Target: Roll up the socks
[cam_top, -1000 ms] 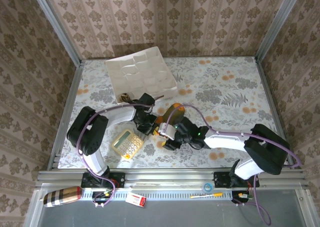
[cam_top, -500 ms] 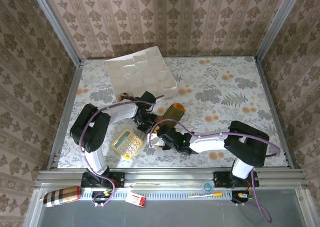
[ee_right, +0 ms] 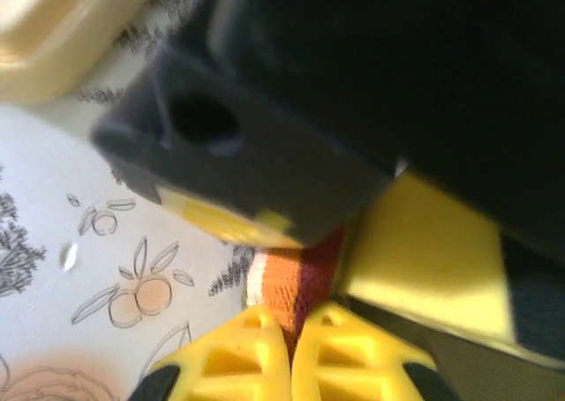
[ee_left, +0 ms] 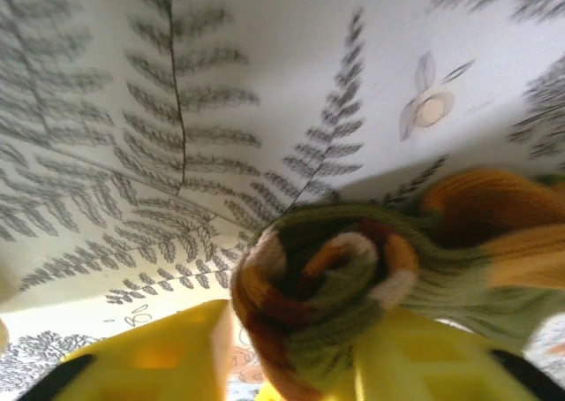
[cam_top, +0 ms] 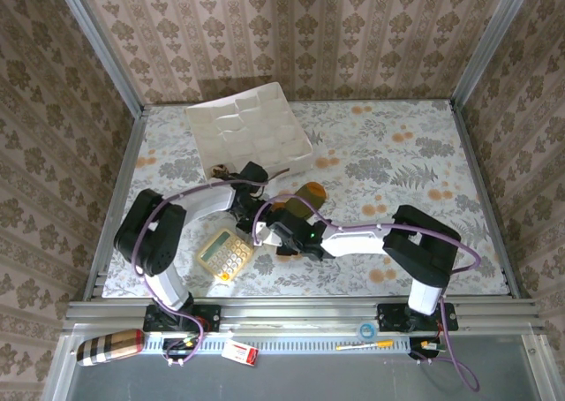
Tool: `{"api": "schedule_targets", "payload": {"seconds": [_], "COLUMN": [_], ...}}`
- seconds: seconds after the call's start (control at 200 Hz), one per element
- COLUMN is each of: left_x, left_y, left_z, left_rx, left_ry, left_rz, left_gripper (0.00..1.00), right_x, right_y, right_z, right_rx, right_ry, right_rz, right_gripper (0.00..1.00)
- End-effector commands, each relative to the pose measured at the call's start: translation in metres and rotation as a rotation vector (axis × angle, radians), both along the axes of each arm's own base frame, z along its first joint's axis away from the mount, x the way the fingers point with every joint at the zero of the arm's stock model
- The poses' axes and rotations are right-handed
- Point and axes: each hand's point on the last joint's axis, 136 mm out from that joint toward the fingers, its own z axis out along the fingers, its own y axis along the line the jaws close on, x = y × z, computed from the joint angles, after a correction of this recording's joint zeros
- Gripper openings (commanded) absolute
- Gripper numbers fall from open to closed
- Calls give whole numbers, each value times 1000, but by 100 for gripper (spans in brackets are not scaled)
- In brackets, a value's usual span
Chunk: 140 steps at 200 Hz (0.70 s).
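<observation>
From above, my two wrists crowd together over the middle of the desk [cam_top: 397, 171] and hide most of the olive sock [cam_top: 311, 192]; its orange end and part of its olive body show behind them. The left wrist view gives more: the sock [ee_left: 318, 286] is rolled into one spiral and sits between my left fingers [ee_left: 159, 361]. They stand apart on both sides, and I cannot tell if they press it. The right wrist view is blurred. There my right fingers [ee_right: 252, 352] are closed together, with their tips touching the striped cuff [ee_right: 296, 282]. One yellow calculator [cam_top: 225, 253] lies just beside. A small brown thing [cam_top: 225, 169] at the edge of the white tray [cam_top: 250, 127] is too small to name.
</observation>
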Motion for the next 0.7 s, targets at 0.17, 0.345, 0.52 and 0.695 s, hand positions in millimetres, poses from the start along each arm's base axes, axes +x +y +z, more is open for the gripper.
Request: {"api": "schedule_targets", "payload": {"seconds": [0.17, 0.345, 0.52, 0.695], "left_x": [18, 20, 15, 9], "left_y": [19, 13, 11, 1], "left_z": [34, 35, 35, 26], "left_rx": [-70, -103, -92, -116], "left_ry": [-184, -252, -290, -279], "left_rz": [-3, -70, -116, -125], "left_gripper": [54, 51, 47, 44], "right_x": [-37, -29, -27, -25], "right_y": [-42, -51, -59, -65], "right_z": [-50, -55, -59, -65], "right_rx": [71, 150, 170, 190], "right_ry": [557, 700, 766, 821], "right_rz": [-162, -269, -328, -395], "right_gripper": [0, 0, 0, 0]}}
